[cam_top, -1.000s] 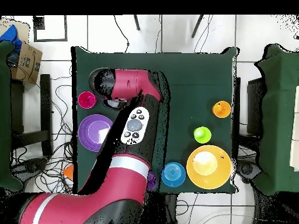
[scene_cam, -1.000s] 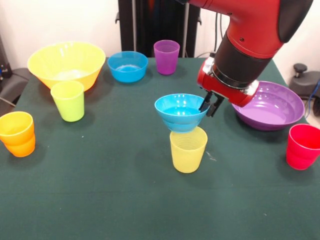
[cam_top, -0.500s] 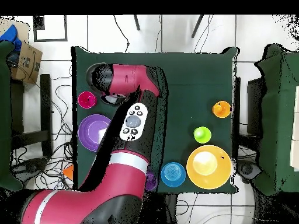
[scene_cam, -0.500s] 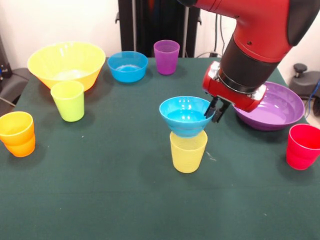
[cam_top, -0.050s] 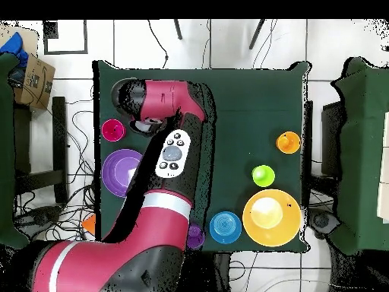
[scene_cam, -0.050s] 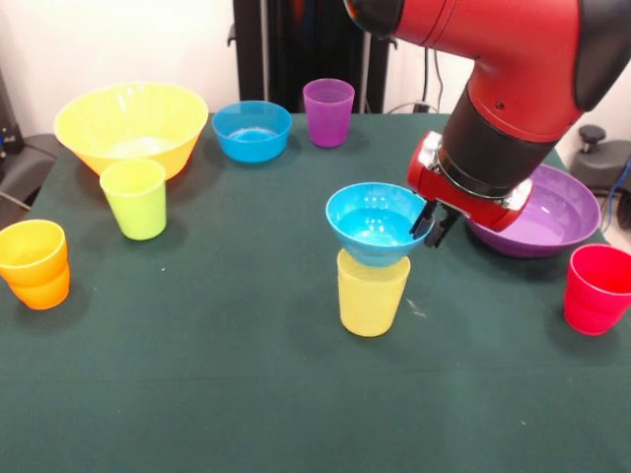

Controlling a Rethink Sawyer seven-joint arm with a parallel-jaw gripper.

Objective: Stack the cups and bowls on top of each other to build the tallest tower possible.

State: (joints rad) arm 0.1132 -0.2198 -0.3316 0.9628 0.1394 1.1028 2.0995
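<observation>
Claw point(scene_cam, -0.050s: 431, 223) is being kept clamped on rim of blue bowl point(scene_cam, -0.050s: 375, 223), prob. so it's being steadied over yellow cup point(scene_cam, -0.050s: 372, 294) just below, tower base

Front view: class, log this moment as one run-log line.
gripper: shut on blue bowl rim | blue bowl: tilted in yellow cup mouth | tower: two pieces | red cup: untouched

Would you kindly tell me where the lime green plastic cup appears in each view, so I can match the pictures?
Front view: the glossy lime green plastic cup stands at left, just in front of the large yellow-orange plastic bowl.
Overhead view: the cup sits at right, just above that bowl.
Shared landmark: the large yellow-orange bowl.
</observation>
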